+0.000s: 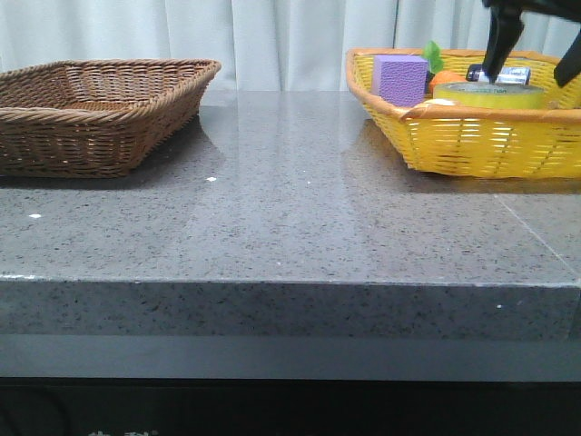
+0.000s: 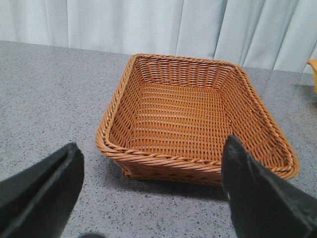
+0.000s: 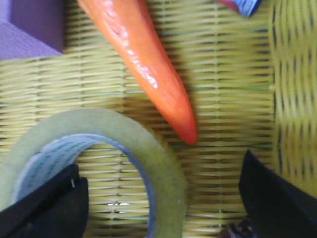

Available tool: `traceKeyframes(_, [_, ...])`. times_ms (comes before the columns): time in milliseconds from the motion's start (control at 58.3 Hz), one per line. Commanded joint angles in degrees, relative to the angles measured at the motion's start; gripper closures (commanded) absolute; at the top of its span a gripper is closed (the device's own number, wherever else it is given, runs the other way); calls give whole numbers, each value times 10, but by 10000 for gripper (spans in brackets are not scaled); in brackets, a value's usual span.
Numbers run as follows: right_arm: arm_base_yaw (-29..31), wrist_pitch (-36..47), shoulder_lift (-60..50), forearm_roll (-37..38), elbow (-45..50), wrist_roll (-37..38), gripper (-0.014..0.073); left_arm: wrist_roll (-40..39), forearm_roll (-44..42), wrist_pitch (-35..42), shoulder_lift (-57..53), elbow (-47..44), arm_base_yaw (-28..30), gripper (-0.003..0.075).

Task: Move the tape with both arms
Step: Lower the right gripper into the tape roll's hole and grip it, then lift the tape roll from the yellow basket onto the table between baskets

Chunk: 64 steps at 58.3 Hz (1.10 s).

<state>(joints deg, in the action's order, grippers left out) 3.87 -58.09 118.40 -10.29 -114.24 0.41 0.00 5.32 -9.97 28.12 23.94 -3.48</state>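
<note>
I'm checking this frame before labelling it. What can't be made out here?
- Front view: the tape shows only its top; the yellow basket wall hides the rest.
- Front view: right gripper cut off by the top edge.
- Right wrist view: blue-and-red item cropped, unidentifiable.
- Left gripper: absent from front view.

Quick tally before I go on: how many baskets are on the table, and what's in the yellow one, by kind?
Baskets: 2, brown basket and yellow basket
Tape: 1
Purple block: 1
Carrot: 1
Dark item with blue label, unidentifiable: 1
Total: 6
</note>
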Motion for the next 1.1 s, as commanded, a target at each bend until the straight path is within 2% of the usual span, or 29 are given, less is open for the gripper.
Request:
traceKeyframes(0, [2, 17, -27, -1, -21, 0, -39, -6, 1, 43, 6, 20, 1, 153])
traceKeyframes(69, [2, 17, -23, -1, -21, 0, -31, -6, 1, 43, 6, 20, 1, 154])
traceKeyframes(137, [2, 15, -22, -1, -21, 0, 21, -6, 1, 43, 6, 20, 1, 153])
traceKeyframes(343, [2, 15, -22, -1, -21, 0, 330, -6, 1, 43, 6, 20, 1, 153])
traceKeyframes(497, [2, 15, -22, -1, -21, 0, 460, -6, 1, 43, 6, 20, 1, 154])
traceKeyframes(583, [2, 16, -23, -1, -21, 0, 487, -6, 1, 43, 6, 20, 1, 153])
traceKeyframes(1081, [-1, 45, -120, -22, -22, -24, 487, -6, 1, 43, 6, 20, 1, 153])
